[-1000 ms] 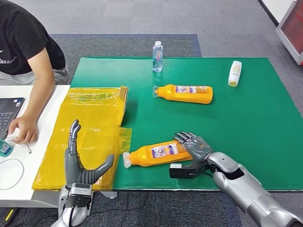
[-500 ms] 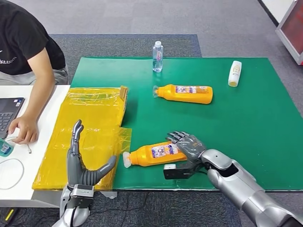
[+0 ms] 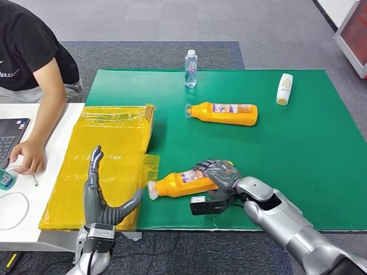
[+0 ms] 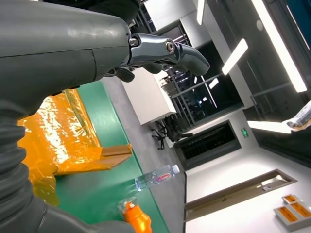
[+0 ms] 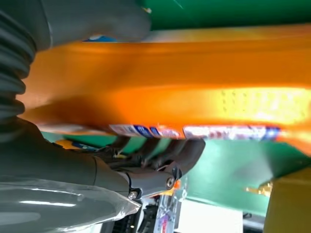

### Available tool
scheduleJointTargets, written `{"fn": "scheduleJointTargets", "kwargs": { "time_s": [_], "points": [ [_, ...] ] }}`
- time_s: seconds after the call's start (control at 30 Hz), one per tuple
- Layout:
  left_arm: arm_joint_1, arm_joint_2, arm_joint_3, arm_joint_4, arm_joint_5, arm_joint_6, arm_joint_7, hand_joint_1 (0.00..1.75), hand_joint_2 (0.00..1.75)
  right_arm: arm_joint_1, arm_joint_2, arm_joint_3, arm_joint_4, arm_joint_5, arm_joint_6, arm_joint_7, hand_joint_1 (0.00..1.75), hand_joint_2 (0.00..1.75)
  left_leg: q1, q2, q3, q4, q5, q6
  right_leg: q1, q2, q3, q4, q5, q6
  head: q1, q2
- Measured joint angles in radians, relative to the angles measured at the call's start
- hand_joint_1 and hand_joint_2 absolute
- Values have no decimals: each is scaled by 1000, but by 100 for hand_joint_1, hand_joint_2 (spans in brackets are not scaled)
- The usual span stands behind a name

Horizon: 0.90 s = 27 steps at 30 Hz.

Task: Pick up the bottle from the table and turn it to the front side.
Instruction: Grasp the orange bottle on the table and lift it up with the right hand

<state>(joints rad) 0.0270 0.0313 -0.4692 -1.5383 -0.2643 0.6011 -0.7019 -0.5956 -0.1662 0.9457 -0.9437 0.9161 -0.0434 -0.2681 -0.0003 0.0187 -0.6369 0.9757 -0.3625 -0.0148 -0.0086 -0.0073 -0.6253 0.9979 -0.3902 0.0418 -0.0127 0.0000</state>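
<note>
Near the green worktop's (image 3: 303, 149) front edge, the right hand (image 3: 218, 177) gripped the base end of the lying orange plastic bottle (image 3: 182, 184); the left hand (image 3: 97, 197) hovered open beside its white cap.

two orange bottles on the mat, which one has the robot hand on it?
The near orange bottle, by the mat's front edge: the right robot hand grips its base. The far orange bottle lies untouched.

Silver arms end in a grey left hand (image 3: 96, 200) and right hand (image 3: 219, 177) with dark fingers (image 3: 207, 167), ribbed wrist covers.
</note>
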Motion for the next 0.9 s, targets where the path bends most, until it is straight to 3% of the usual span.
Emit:
{"fn": "scheduleJointTargets", "kwargs": {
  "time_s": [0.13, 0.2, 0.27, 0.33, 0.6, 0.9],
  "points": [
    [-2, 1, -1, 0, 4, 12, 0, 0, 175, 26, 1, -14, 11, -36, -71, -7, 158, 175, 0, 0, 1, 0, 0, 0, 0, 0, 0, 0, 0, 0, 0, 0],
    [-3, 2, -1, 0, 6, 14, 0, 0, 175, 40, 2, -27, 21, -46, -100, -11, 139, 175, 0, 0, 1, 0, 0, 0, 0, 0, 1, 0, 0, 0, 0, 0],
    [-4, 4, -1, 0, 8, 14, 0, 0, 175, 50, 4, -40, 35, -48, -120, -13, 61, 175, 0, 0, 2, 0, -1, 0, 0, 0, 2, 0, -1, 0, 0, 0],
    [-3, 7, -1, 0, 8, 14, 0, 0, 175, 58, 7, -50, 52, -46, -129, -6, 0, 175, 0, 0, 4, 0, -1, 0, 0, 0, 4, 0, -2, 0, 0, 0],
    [11, 20, 7, 0, -13, 0, 0, 0, 175, 95, 22, -77, 117, -3, -164, 48, 0, 175, 0, 0, 10, 0, -3, 1, 0, 0, 8, -1, -3, -1, 0, 0],
    [14, 25, 11, 0, -51, -29, 0, 0, 175, 107, 37, -97, 140, 45, -185, 50, 0, 175, 0, 0, 22, 0, -6, 0, 0, 0, 17, -1, -9, -5, 0, 0]
  ]
}}
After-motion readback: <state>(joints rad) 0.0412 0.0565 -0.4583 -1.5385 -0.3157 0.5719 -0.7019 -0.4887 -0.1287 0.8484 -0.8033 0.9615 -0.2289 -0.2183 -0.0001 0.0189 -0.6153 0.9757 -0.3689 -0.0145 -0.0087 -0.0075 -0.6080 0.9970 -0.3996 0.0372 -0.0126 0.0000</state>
